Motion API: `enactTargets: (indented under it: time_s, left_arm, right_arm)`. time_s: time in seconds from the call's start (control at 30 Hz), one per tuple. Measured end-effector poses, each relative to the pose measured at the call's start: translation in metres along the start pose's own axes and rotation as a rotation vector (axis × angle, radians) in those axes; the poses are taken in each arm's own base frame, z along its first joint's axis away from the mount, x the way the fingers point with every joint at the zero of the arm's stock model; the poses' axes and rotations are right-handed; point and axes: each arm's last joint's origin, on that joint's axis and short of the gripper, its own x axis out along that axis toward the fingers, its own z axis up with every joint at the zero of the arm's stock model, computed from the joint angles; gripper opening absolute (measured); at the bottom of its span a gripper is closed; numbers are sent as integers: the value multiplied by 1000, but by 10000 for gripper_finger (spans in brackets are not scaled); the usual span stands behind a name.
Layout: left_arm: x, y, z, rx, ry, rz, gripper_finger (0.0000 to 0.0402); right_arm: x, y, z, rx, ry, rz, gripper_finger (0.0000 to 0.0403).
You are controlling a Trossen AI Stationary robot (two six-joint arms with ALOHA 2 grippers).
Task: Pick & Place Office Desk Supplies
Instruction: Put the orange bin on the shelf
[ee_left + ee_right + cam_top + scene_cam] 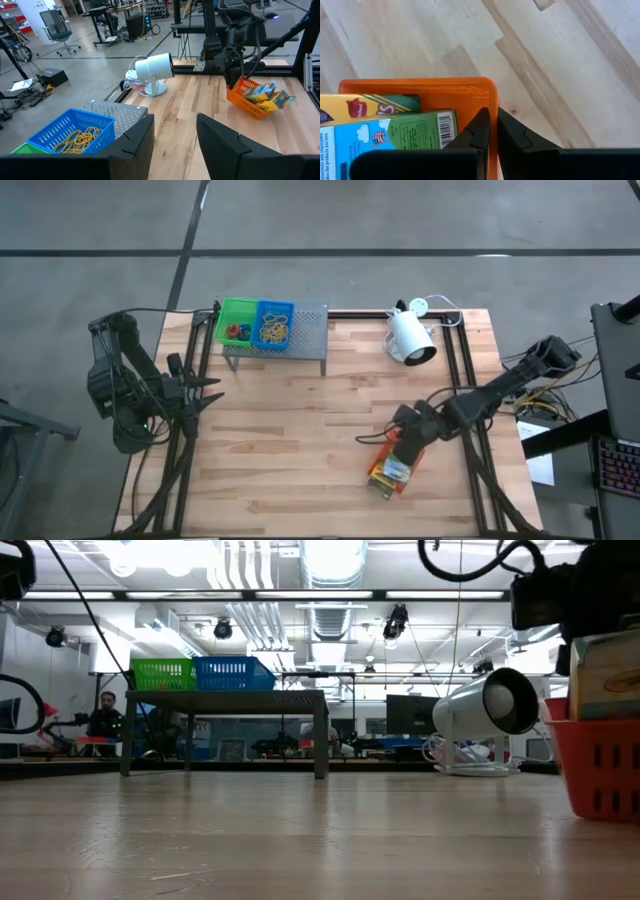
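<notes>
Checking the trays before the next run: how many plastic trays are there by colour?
Green tray: 1
Blue tray: 1
Red-orange tray: 1, gripped at its rim by the right gripper
Total: 3

Card boxes [380, 130] partly cut off

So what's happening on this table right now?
The right gripper is shut on the rim of the red-orange tray, which holds two card boxes, near the table's front right. The left gripper waits open at the left edge. The green tray and blue tray sit on the grey shelf.
</notes>
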Motion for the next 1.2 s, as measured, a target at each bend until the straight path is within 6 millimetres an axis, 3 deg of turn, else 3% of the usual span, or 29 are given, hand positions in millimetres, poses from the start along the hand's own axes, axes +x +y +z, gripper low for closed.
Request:
enactTargets:
  time_s: [0.6,0.97,1.2]
  left_arm:
    - [0,0,0,0,0,0,152]
    - [0,0,0,0,0,0,152]
    - [0,0,0,1,0,0,152]
  right_arm:
    - [-14,-10,31,-68,-39,191,17]
    - [-22,-32,60,-111,-32,311,17]
    - [-36,-46,85,-124,-50,361,17]
